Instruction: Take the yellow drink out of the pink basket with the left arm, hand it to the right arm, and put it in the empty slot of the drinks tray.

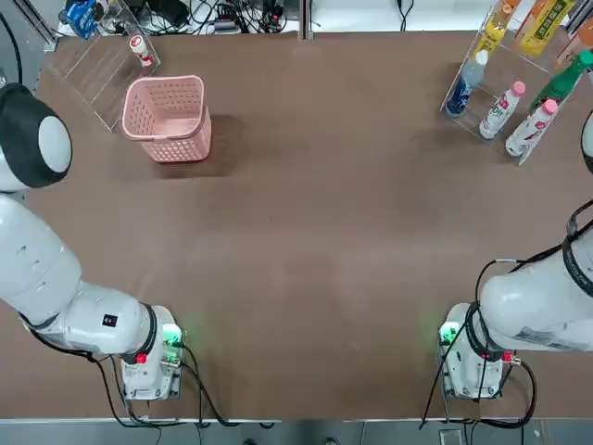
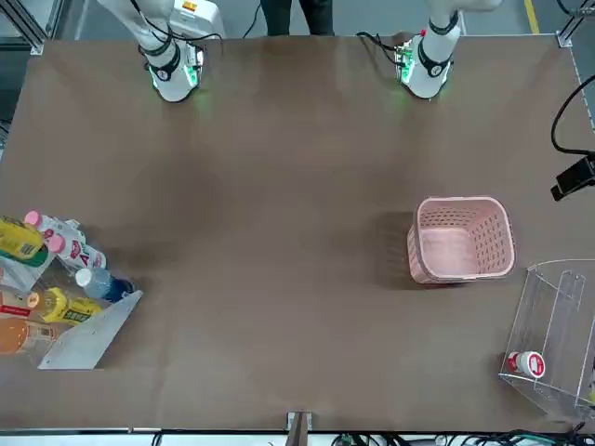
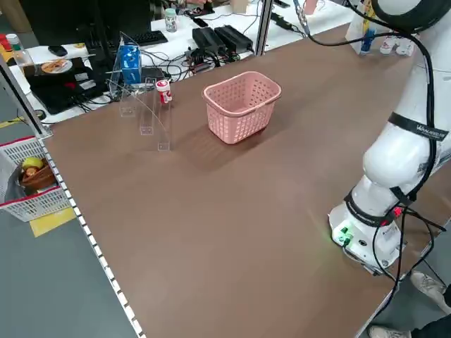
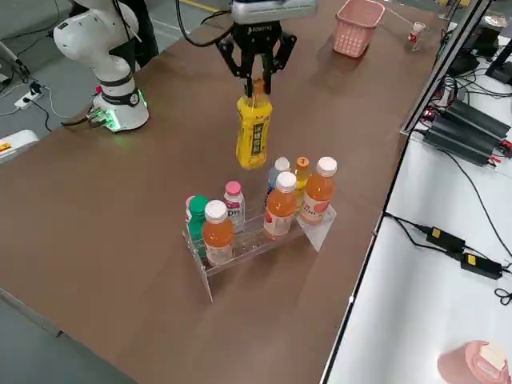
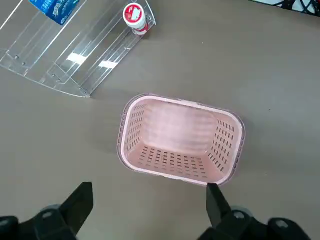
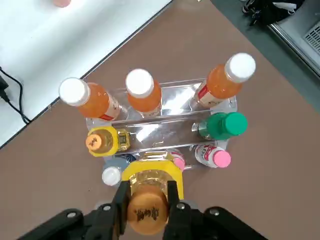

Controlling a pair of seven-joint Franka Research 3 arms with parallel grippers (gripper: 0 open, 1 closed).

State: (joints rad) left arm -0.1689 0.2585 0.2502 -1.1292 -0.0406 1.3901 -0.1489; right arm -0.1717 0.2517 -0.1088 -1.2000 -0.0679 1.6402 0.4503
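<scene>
- The yellow drink (image 4: 254, 132) is yellow with dark print.
- The pink basket (image 1: 167, 117) is pale pink with little holes.
- The drinks tray (image 4: 254, 238) is clear.
- The table (image 1: 324, 241) is brown.

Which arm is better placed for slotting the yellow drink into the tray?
Right. Its tool is shut on the yellow drink just above the drinks tray. The left tool hangs open over the emptied pink basket.
</scene>
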